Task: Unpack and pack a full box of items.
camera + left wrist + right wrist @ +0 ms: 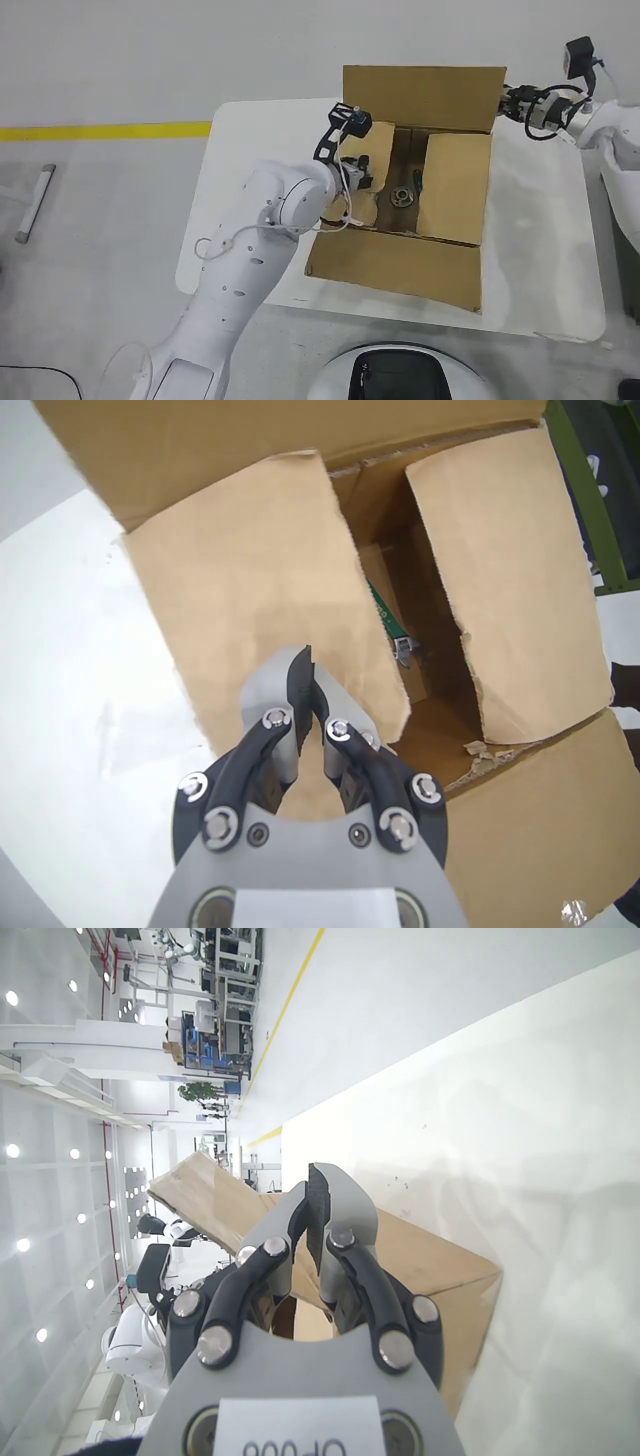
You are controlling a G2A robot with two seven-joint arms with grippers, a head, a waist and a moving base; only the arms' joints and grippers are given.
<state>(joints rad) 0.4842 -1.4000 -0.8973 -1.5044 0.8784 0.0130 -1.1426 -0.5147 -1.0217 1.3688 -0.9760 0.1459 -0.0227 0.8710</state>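
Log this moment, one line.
box flaps open | left gripper shut over inner flap | right gripper shut at far flap

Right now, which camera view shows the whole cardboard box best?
The top view: the cardboard box lies whole there, with all four flaps in sight. The left wrist view gives two inner flaps and the gap between them, seen close. The right wrist view gives one outer corner and part of one flap.

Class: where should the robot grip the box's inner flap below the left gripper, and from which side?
Grip the inner flap at its free torn edge, coming from above through the middle gap; that thin edge hangs over open space, so both faces are likely reachable.
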